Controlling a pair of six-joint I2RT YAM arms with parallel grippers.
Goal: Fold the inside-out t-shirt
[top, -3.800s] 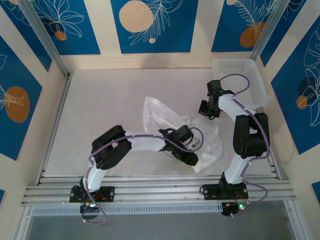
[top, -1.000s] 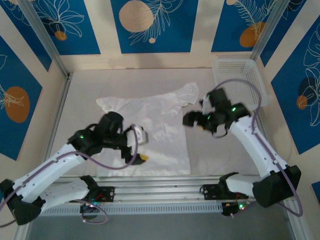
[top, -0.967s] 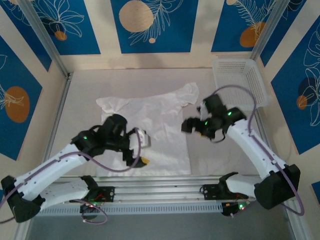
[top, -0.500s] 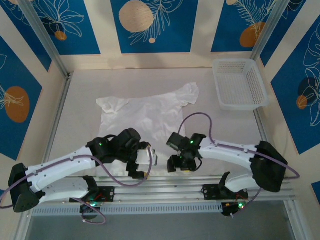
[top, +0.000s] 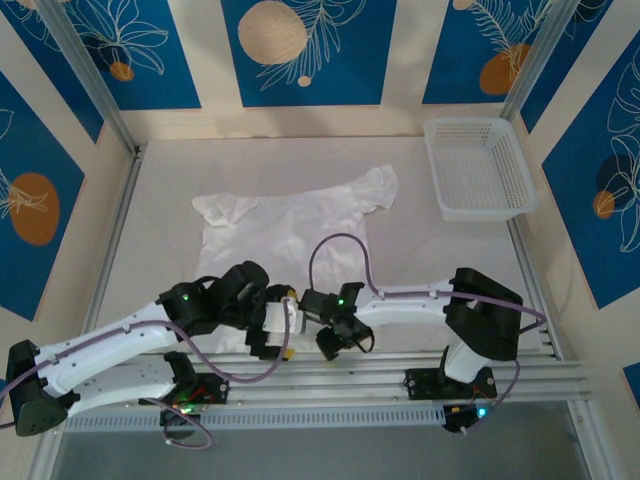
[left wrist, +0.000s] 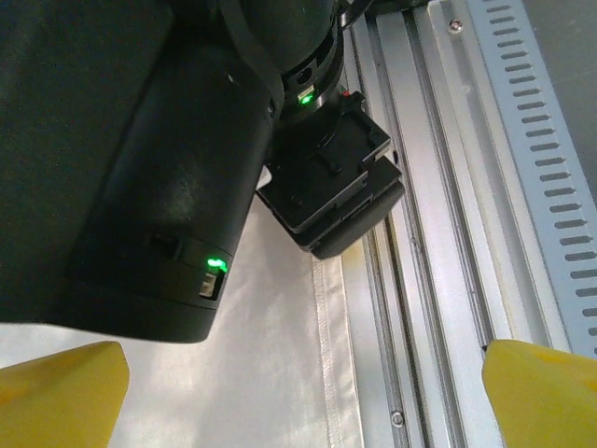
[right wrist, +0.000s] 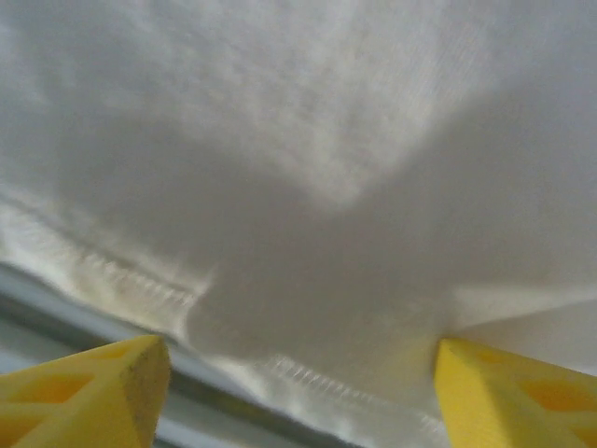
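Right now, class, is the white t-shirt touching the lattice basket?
Apart. In the top view, a strip of bare table separates the t-shirt from the basket.

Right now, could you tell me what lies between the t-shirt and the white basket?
Nothing: in the top view, the table between the t-shirt and the basket is bare.

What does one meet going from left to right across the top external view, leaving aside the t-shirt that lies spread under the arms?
left gripper → right gripper → white lattice basket
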